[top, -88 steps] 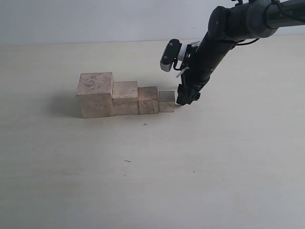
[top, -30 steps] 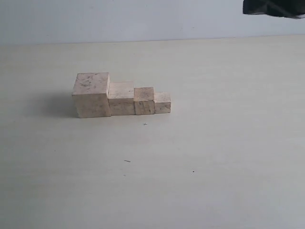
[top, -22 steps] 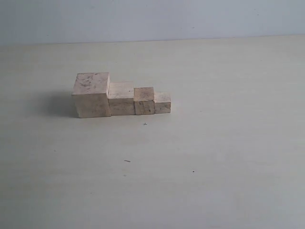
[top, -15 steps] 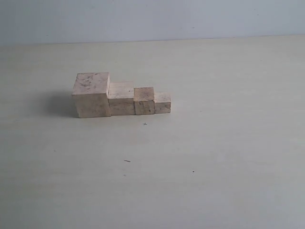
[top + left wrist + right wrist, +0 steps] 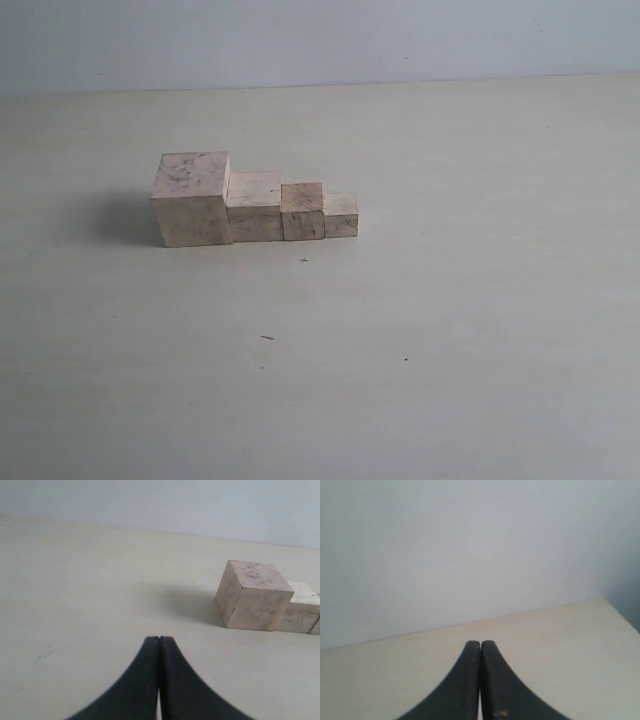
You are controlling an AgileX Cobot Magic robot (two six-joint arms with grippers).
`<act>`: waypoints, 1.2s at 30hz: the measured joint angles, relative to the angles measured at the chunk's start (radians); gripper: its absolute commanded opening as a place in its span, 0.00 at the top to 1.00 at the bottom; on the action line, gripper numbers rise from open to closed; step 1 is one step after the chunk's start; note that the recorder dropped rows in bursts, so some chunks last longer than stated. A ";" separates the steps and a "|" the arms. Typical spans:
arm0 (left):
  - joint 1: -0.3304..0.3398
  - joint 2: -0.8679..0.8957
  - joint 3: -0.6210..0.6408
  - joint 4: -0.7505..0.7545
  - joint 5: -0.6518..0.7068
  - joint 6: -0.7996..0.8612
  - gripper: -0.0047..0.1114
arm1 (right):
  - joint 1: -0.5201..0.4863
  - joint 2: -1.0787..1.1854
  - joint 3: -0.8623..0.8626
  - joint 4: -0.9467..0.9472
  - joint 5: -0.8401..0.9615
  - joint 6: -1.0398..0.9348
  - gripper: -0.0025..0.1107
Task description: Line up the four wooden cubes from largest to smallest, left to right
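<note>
A pale cream bench [image 5: 450, 350] fills the scene, its matt top faintly streaked and marked by a few tiny dark specks [image 5: 267, 338] toward the near side. Beyond its far edge rises a plain, pale grey-blue wall [image 5: 320, 40]. The light is soft and even.

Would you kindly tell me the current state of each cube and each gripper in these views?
Largest cube: resting flat, left end of the row, touching its neighbour.
Second cube: flat, touching both neighbours.
Third cube: flat, touching both neighbours.
Smallest cube: flat, right end, touching its neighbour.
Left gripper: shut, empty.
Right gripper: shut, empty.
</note>
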 measured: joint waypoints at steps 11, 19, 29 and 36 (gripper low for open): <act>0.000 0.000 0.000 0.000 0.000 0.000 0.96 | -0.232 -0.278 0.384 0.009 -0.100 -0.031 0.98; 0.000 0.000 0.000 0.000 0.000 0.000 0.96 | -0.233 -0.299 0.539 0.109 -0.218 -0.117 0.98; 0.000 0.000 0.000 0.000 0.000 0.000 0.96 | -0.197 -0.423 0.652 0.112 -0.223 -0.144 0.98; 0.000 0.000 0.000 0.000 0.000 0.000 0.96 | -0.103 -0.462 0.683 0.060 -0.220 -0.144 0.98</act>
